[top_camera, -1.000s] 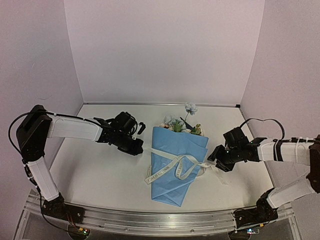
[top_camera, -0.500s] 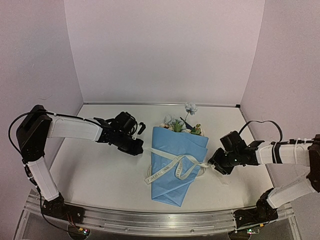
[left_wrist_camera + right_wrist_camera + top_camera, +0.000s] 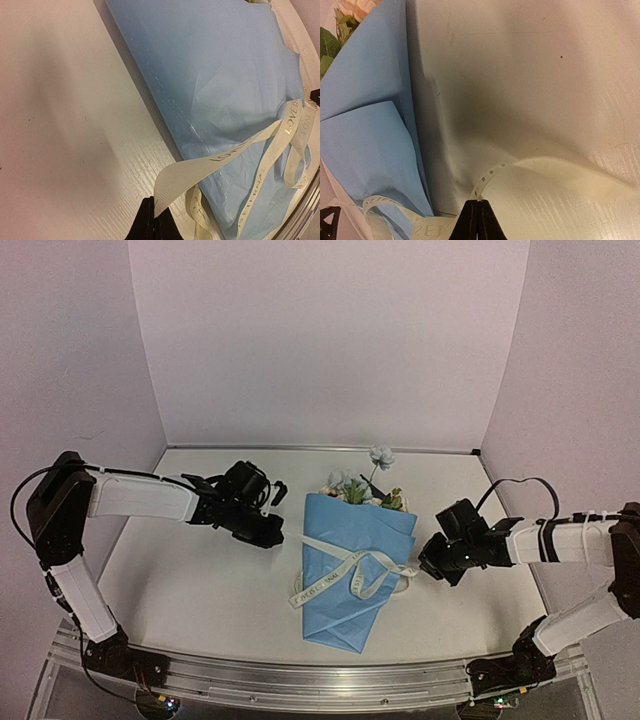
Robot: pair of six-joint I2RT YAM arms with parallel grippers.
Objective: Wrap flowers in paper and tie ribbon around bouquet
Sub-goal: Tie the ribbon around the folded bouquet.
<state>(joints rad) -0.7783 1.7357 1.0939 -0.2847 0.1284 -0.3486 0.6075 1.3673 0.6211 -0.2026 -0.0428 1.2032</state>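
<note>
Pale wood-grain desk (image 3: 190,580), boxed by lilac walls (image 3: 330,340), blue-paper bouquet (image 3: 350,585) lying mid-desk, blooms (image 3: 380,454) toward the back, cream ribbon (image 3: 325,587) looped across it, left fingers (image 3: 145,225) clenched on one ribbon end, right fingers (image 3: 470,225) pinching the ribbon's other end.

White table (image 3: 200,580), faint wood grain, a few small dark specks on its surface. Pale lilac walls (image 3: 330,340) on three sides. Aluminium rail (image 3: 300,680) along near edge.

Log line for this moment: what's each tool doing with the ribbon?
phase: tying ribbon | right tool: shut on ribbon end | left tool: shut on other ribbon end, left of bouquet | ribbon: draped across bouquet
</note>
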